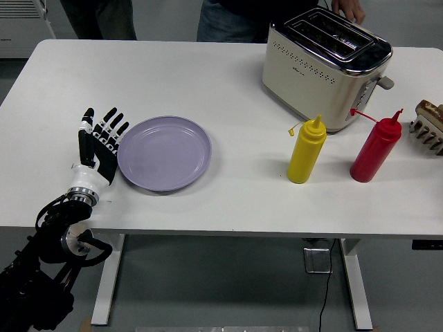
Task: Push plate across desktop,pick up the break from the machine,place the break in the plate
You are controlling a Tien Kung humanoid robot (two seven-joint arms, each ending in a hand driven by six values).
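A lilac plate (164, 152) lies on the white table (228, 200), left of centre. My left hand (100, 142) stands upright with its fingers spread, pressed against the plate's left rim and holding nothing. A cream and chrome toaster (325, 66) sits at the back right; its two slots look dark and no bread rises out of them. A basket-like holder stands at the picture's right edge with a brown piece showing on top of it; part of the holder is cut off by the frame.
A yellow squeeze bottle (306, 151) and a red squeeze bottle (376, 147) stand in front of the toaster. A person stands at the far side, one hand (349, 8) just behind the toaster. The table's near edge runs just below the plate.
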